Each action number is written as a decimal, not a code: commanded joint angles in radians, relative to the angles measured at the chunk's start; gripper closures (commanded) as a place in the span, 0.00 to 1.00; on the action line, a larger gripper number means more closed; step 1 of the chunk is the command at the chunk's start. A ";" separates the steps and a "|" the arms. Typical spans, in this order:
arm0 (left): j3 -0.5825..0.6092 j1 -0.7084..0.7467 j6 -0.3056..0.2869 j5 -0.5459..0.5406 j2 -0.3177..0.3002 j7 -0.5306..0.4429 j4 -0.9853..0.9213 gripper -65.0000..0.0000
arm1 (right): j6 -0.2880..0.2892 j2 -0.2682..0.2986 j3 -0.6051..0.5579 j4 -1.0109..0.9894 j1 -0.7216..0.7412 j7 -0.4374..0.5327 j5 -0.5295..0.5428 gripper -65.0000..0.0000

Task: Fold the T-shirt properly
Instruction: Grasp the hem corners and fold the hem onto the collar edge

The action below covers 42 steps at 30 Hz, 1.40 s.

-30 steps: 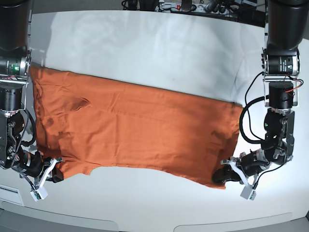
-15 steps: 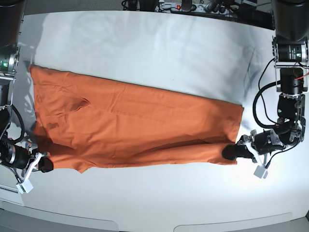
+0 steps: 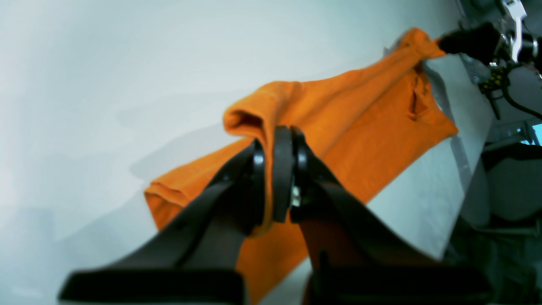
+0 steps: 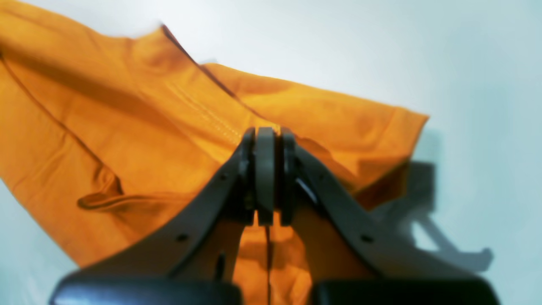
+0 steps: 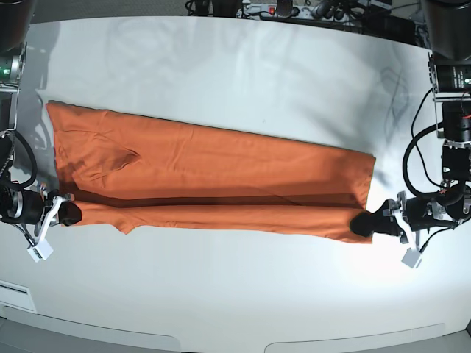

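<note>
— White, smooth tabletop (image 5: 235,294) all round me, faintly glossy, with a tangle of dark cables and a power strip (image 5: 276,10) past its rim at twelve o'clock. What lies on it?

— One thing only: the plain orange short-sleeved T-shirt of thin soft fabric (image 5: 213,176), stretched in a long band across the middle from nine o'clock to three o'clock. Its near edge is doubled over on itself, so a narrow folded strip runs along the six o'clock side with a dark shadow line above it. A small pucker sits towards the nine o'clock end.

— And your jaws?

— My left gripper (image 5: 366,223), black and hard-edged, sits at the three o'clock end, pressed together on the cloth's near corner; in the left wrist view (image 3: 277,178) the fabric bunches up in a soft hump between the pads. My right gripper (image 5: 68,213) is at the nine o'clock end, likewise pinched tight on the hem; in the right wrist view (image 4: 265,173) the pads meet with orange weave and a stitched seam fanning out beyond them.

— Anything in your way?

— Only my own looping black cables beside each wrist, off the cloth.
</note>
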 commanded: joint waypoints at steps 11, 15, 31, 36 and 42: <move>-0.007 -0.033 -0.009 -0.131 -0.047 0.177 0.016 1.00 | 0.005 0.049 0.010 0.097 -0.018 -0.095 0.055 1.00; -0.007 -0.019 0.022 -0.131 -0.051 0.177 0.016 1.00 | 0.005 0.049 0.010 0.097 -0.021 -0.119 0.067 1.00; -0.006 0.039 0.074 -0.131 -0.051 0.177 0.016 1.00 | 0.005 0.043 0.010 0.097 -0.021 -0.194 0.066 1.00; -0.006 0.042 0.072 -0.131 -0.061 0.177 0.016 1.00 | 0.005 0.039 0.010 0.097 -0.049 -0.193 0.067 1.00; -0.006 0.051 0.064 -0.131 -0.061 0.177 0.016 0.83 | 0.005 0.021 0.010 0.097 -0.114 -0.122 0.059 1.00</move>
